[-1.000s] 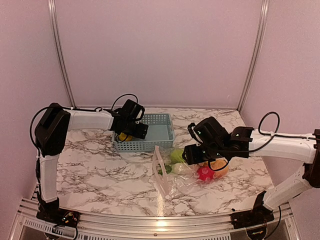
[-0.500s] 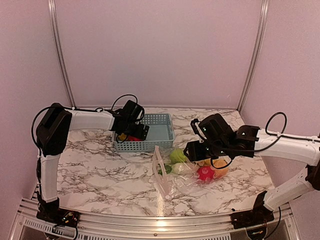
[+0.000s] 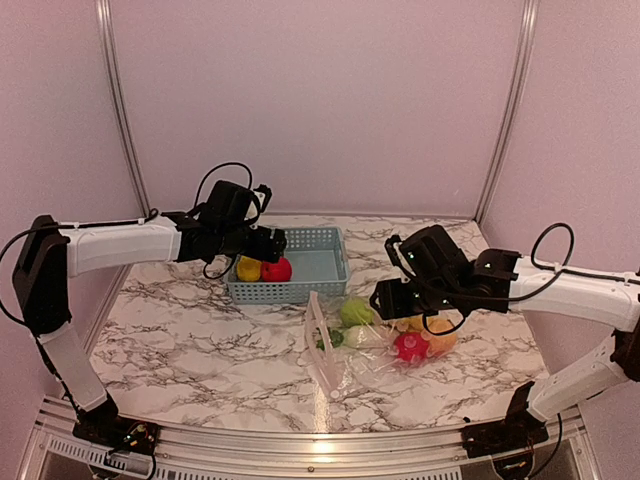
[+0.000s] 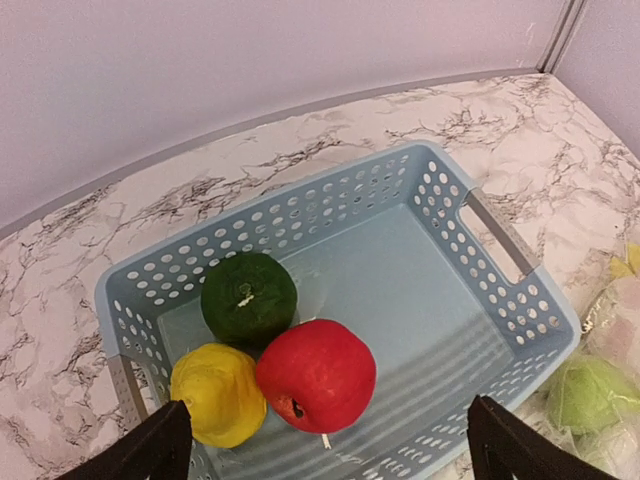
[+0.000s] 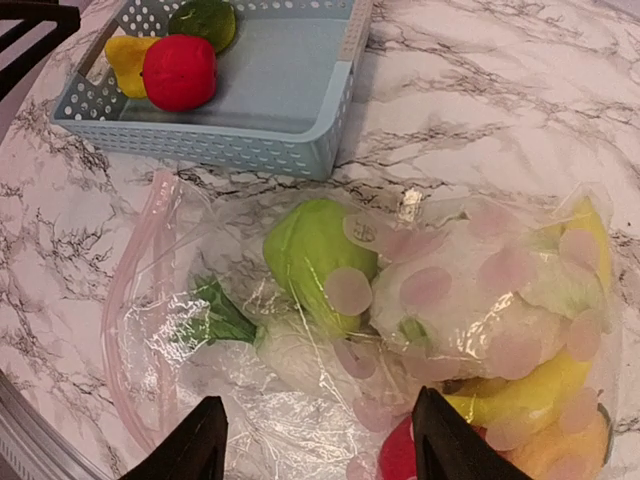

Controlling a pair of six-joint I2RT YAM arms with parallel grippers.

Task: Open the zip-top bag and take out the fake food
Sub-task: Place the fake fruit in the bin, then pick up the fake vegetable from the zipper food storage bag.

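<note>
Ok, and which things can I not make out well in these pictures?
1. Fake food in the zip-top bag: in the right wrist view, crinkled, dotted plastic blurs several pieces, and the lower edge cuts off the red one.
2. Bag's right part: in the top view, the right tool covers it.
3. Left tool: the left wrist view shows only two fingertips at the bottom edge; in the top view its fingers are too small.

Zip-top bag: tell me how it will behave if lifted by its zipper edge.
The zip-top bag looks thin and crinkled, so it will likely flop and sag. The fake food bunched at one end would probably roll and shift. Its glossy film may slip.
</note>
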